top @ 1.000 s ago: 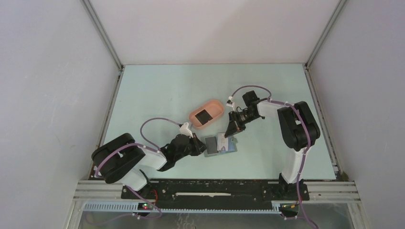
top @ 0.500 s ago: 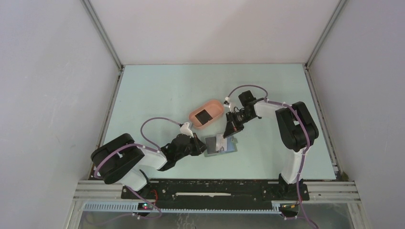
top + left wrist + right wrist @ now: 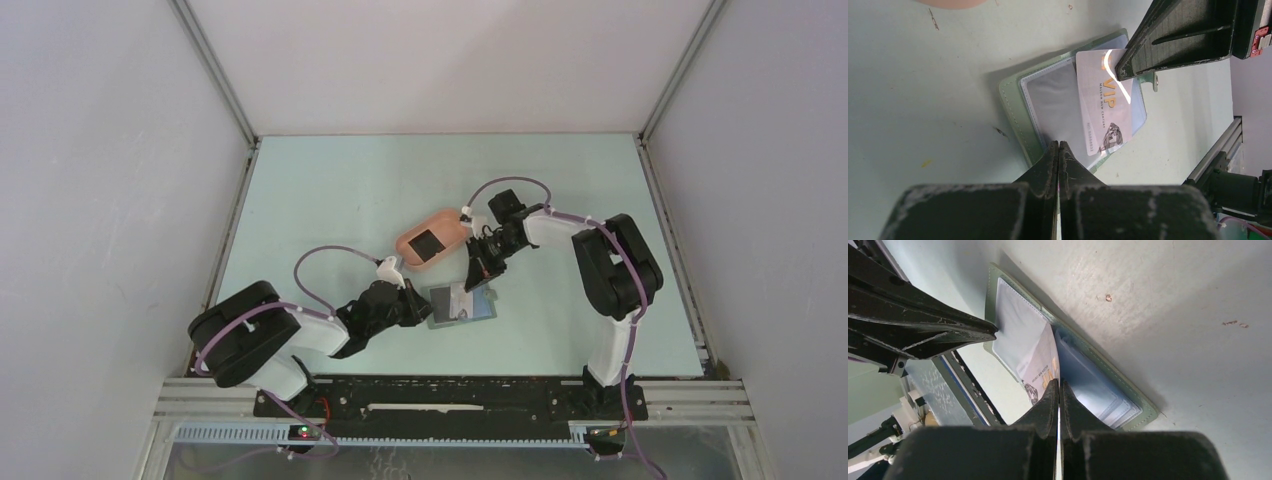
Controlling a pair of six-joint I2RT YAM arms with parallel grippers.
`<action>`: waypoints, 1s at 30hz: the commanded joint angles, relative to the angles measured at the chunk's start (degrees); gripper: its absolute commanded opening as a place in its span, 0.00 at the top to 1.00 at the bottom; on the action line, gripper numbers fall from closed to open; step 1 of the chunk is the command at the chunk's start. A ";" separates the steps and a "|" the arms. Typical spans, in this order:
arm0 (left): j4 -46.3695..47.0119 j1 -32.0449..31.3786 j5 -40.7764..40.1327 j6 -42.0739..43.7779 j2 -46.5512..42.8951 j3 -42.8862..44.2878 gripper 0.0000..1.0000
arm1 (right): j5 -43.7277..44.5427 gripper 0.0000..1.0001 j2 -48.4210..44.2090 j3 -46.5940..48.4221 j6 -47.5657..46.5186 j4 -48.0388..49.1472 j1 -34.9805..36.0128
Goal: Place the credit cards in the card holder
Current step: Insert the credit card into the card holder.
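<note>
At the near-left edge of the card holder (image 3: 1012,102): the left gripper (image 3: 1058,146) comes in low, jaws fully closed on nothing, its tip on or just over the green rim. It looks placed to pin the case so it cannot slide or fold shut.
On the table (image 3: 330,190), between the two arms: the card holder lies open and flat, clear sleeves facing up.
Across the holder's sleeves: a pale credit card (image 3: 1103,115) marked VIP lies slanted, one short end over the middle sleeve and the other near the holder's edge. It is not seated in a pocket, as far as I can tell.
At the far end of that card: the right gripper (image 3: 1058,386) has its jaws pressed together, tip against the card's edge. This looks like nudging the card toward a sleeve mouth; whether it nips the edge I cannot tell.
Beyond the holder, well clear of it: a pink tray (image 3: 447,221) holds a dark card (image 3: 428,244), probably waiting for its turn.
Step in hand: seating the first card, with one arm bracing and the other feeding.
</note>
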 commanded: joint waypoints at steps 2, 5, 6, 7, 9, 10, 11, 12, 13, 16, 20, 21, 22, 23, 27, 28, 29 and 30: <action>-4.69 -0.25 -2.14 2.28 -1.07 1.43 1.00 | 6.88 1.00 -0.91 1.73 -0.91 -1.71 2.38; -5.12 -0.25 -2.44 2.51 -1.48 1.32 1.00 | 7.46 1.00 -0.76 1.77 -0.61 -2.11 2.71; -5.23 -0.26 -2.49 2.59 -1.72 1.30 1.00 | 8.06 1.00 -0.81 1.78 -0.05 -2.18 2.72; -5.38 -0.25 -2.57 2.68 -1.88 1.26 1.00 | 8.36 1.00 -0.89 1.80 0.08 -2.27 2.74; -5.71 -0.25 -2.71 2.77 -2.08 1.39 1.00 | 8.55 1.00 -1.15 1.75 0.05 -2.78 2.74; -5.83 -0.25 -2.83 2.86 -2.12 1.35 1.00 | 8.69 1.00 -1.27 1.75 0.08 -2.93 2.74; -5.97 -0.25 -2.78 2.90 -2.13 1.42 1.00 | 8.76 1.00 -1.30 1.75 0.08 -3.02 2.74; -6.07 -0.27 -2.87 2.98 -2.13 1.46 1.00 | 8.80 1.00 -1.37 1.78 0.08 -3.12 2.74; -6.11 -0.26 -2.86 3.04 -2.13 1.46 1.00 | 8.93 1.00 -1.45 1.80 0.08 -3.23 2.74; -6.08 -0.25 -2.85 3.23 -2.04 1.59 1.00 | 9.16 1.00 -1.35 1.70 0.08 -3.42 2.74; -6.12 -0.26 -2.68 3.61 -1.96 1.85 1.00 | 9.36 1.00 -1.36 1.58 0.25 -3.24 2.93; -6.12 -0.25 -2.59 3.65 -1.86 1.87 1.00 | 9.36 1.00 -1.23 1.60 0.34 -3.18 3.06; -6.12 -0.25 -2.43 3.69 -1.75 2.00 1.00 | 9.41 1.00 -1.09 1.59 0.47 -3.09 3.23; -6.12 -0.25 -2.34 3.77 -1.70 2.11 1.00 | 9.51 1.00 -1.00 1.58 0.56 -2.99 3.38; -6.12 -0.30 -2.14 4.01 -1.65 2.22 1.00 | 9.74 1.00 -0.39 1.58 0.79 -2.72 4.33; -6.12 -0.27 -2.12 4.04 -1.65 2.16 1.00 | 9.87 1.00 -0.31 1.65 0.83 -2.63 4.46; -6.10 -0.28 -2.13 4.05 -1.68 2.10 1.00 | 9.96 1.00 -0.25 1.59 0.87 -2.59 4.61; -6.12 -0.27 -2.06 4.09 -1.77 2.10 1.00 | 10.10 1.00 -0.24 1.57 0.88 -2.58 4.73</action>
